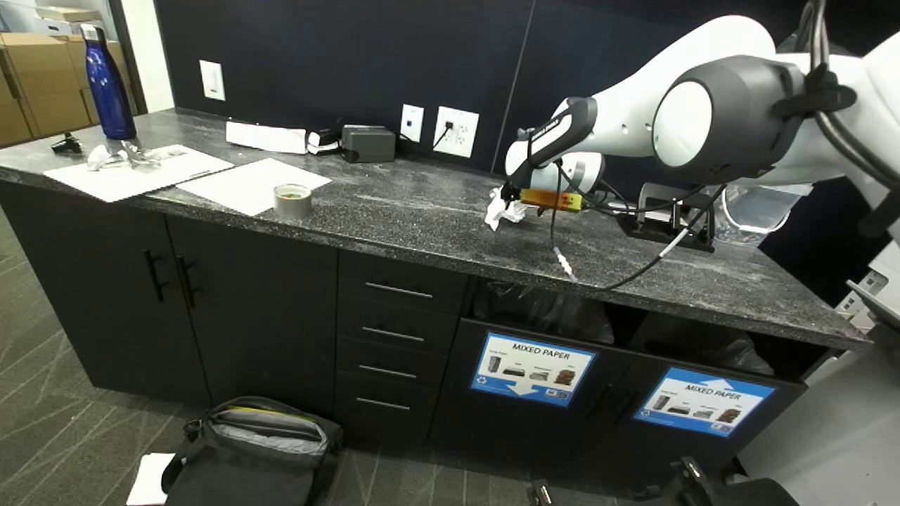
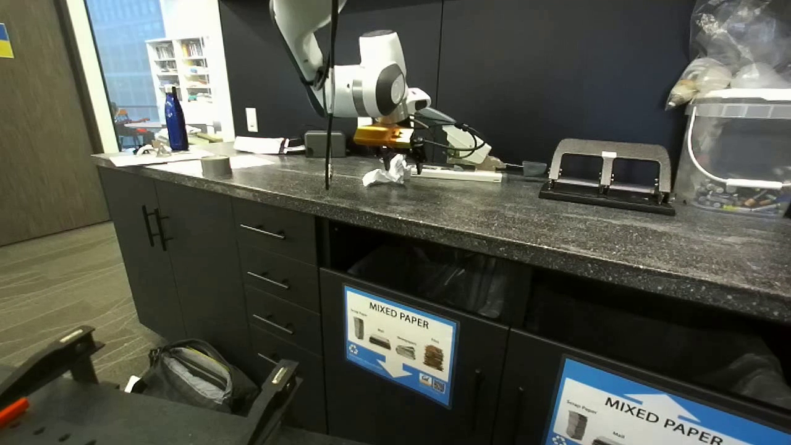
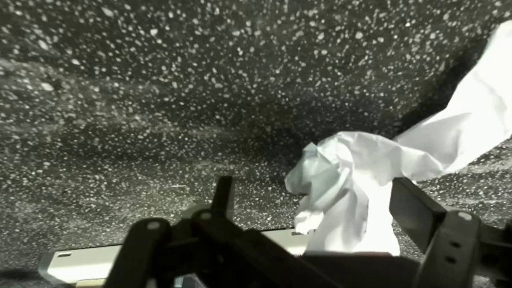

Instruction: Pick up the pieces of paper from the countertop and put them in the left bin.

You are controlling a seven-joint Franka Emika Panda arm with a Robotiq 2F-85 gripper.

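End effector (image 3: pixel 313 183) gapes at crumpled paper (image 2: pixel 384 176) — speckled countertop (image 2: pixel 494 216) below, dark wall (image 2: pixel 531 80) behind.

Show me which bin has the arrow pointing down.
The left bin, beside the drawers: its white arrow points down, whereas the right bin has one pointing up.

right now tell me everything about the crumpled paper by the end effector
The crumpled paper looks thin, white and wrinkled: a folded bunch with a flap running past the wrist view's right edge. It rests on the countertop, the bunch between the jaws of the open end effector; whether they touch is unclear.
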